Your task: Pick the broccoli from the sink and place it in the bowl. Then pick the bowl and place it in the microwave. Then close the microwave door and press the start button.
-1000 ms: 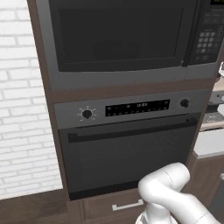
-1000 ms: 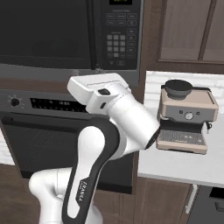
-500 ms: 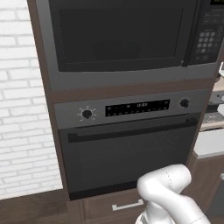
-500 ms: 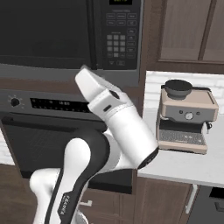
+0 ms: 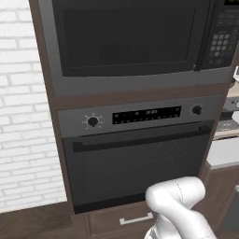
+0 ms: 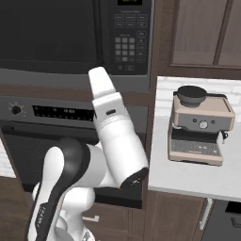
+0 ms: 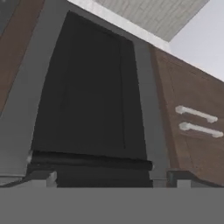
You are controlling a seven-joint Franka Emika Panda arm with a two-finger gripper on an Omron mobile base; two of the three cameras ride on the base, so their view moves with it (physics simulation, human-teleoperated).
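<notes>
Right base view puts you in front of the microwave (image 6: 75, 35), its microwave door (image 6: 47, 33) shut behind dark glass, so you cannot tell what sits inside; the keypad panel (image 6: 126, 37) is just right of the window, the oven (image 6: 47, 136) below, and an espresso machine (image 6: 200, 124) stands on the counter (image 6: 188, 176) to the right. Your gripper (image 7: 109, 177) points up with its fingers spread wide and empty. Judged from the task alone, expect the broccoli to be light, bumpy and easy to bruise, so pinch it gently across the crown; neither it, the bowl nor the sink can be located from here.
</notes>
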